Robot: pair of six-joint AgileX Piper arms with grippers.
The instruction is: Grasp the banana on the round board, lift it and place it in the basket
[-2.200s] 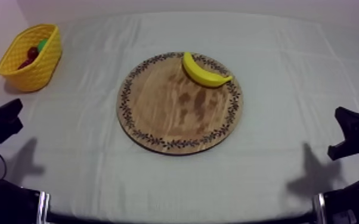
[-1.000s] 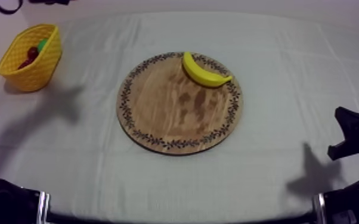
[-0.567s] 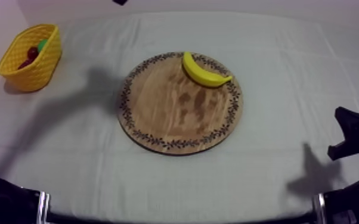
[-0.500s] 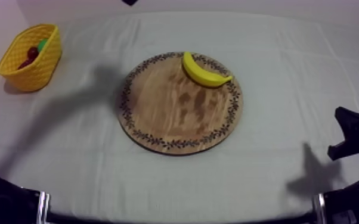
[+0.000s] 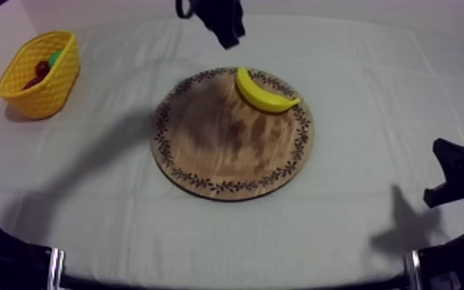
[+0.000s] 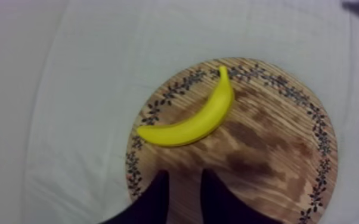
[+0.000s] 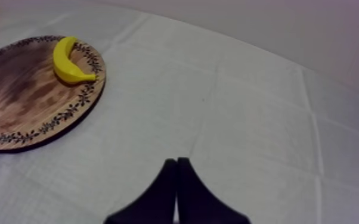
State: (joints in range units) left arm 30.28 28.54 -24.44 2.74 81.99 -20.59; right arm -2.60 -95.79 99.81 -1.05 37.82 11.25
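- The table (image 5: 374, 116) under its grey-white cloth takes up most of the top view.
- The wooden board (image 5: 204, 166) lies at the centre of the frame, flat on the cloth.
- The yellow basket (image 5: 50, 96) stands in the upper left of the frame, well apart from the board. It holds a small red fruit (image 5: 42, 68) and something green that I cannot name.
- My left gripper (image 5: 229, 35) hangs at the top centre of the frame, just beyond the board's far rim and near the banana. In its wrist view the fingers (image 6: 158, 196) stand spread with nothing between them, over bare wood just short of the fruit.
- My right gripper (image 7: 176, 162) sits low at the right edge of the top view, pressed together on nothing.
- The banana (image 5: 264, 94) lies on the board's upper right rim, untouched.
- I judge this to be the reach, with the grasp not yet made. The next move calls for the left fingers to drop astride the banana's thick middle and then close.
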